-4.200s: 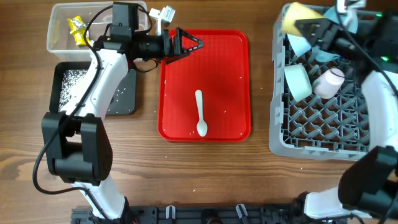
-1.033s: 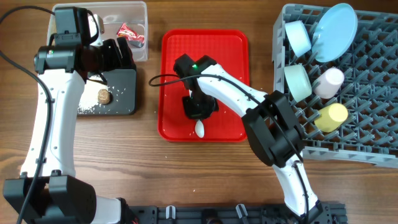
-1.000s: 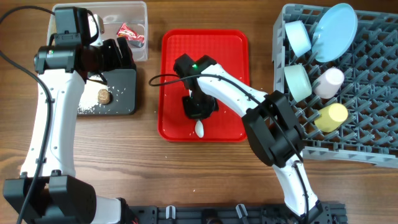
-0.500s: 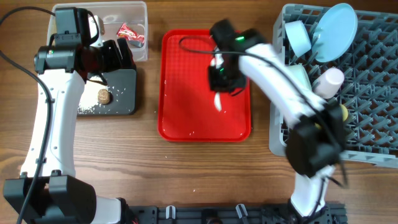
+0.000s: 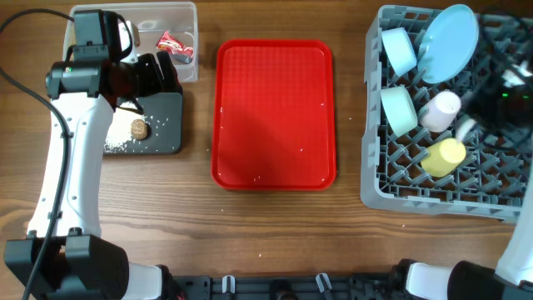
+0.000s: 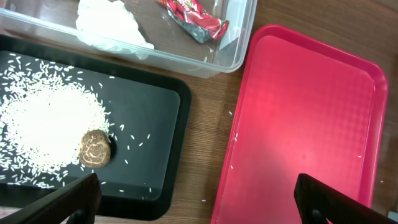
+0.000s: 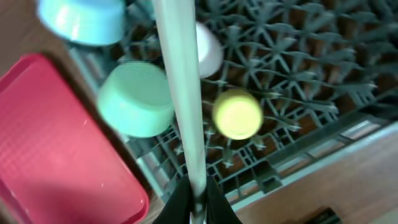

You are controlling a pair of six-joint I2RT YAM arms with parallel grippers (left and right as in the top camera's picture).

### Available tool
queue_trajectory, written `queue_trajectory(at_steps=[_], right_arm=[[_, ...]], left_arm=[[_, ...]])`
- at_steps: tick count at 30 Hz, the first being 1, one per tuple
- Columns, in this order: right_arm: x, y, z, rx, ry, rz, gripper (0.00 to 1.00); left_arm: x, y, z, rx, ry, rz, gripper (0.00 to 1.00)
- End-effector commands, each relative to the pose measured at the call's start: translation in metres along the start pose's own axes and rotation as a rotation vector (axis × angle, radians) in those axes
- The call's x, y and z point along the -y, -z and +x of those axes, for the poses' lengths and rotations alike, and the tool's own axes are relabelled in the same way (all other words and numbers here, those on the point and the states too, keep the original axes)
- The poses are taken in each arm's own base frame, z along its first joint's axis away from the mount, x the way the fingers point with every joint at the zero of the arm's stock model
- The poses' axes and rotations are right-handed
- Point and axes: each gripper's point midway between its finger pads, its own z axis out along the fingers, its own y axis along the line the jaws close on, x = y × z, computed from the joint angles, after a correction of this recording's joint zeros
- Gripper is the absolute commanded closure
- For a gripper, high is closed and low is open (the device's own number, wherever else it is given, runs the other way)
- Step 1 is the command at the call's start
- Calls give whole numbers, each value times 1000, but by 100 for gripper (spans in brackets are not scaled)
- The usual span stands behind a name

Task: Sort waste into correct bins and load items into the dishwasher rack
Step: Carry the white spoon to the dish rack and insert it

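So right gripper is pinching the handle end of the white spoon, which hangs over the dishwasher rack; the overhead view is too blurry there to see the arm properly; the rack holds the plate leaning at the back, a light-blue bowl beside it, a second bowl, the pink cup and yellow cup; left gripper has its fingers spread wide, holding nothing, above the black tray with the rice and brown food piece; tissue and red wrapper sit in the clear tub; red serving tray has just a few grains.
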Motion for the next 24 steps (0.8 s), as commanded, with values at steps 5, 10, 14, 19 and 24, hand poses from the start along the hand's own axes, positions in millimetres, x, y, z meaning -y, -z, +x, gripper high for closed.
queue_trajectory(at_steps=[5, 10, 14, 19, 24], right_arm=[[75, -3, 6, -50, -252, 155, 96], [103, -25, 29, -121, -367, 307, 96], [113, -70, 65, -246, -407, 369, 96], [120, -111, 92, -299, -442, 396, 96], [110, -129, 86, -266, -486, 327, 95]], left_arm=[[-6, -4, 0, -7, -11, -16, 0], [-6, -4, 0, -7, -11, -16, 0], [-6, -4, 0, -7, -11, -16, 0], [-6, -4, 0, -7, -11, -16, 0], [-6, -4, 0, -7, -11, -16, 0]])
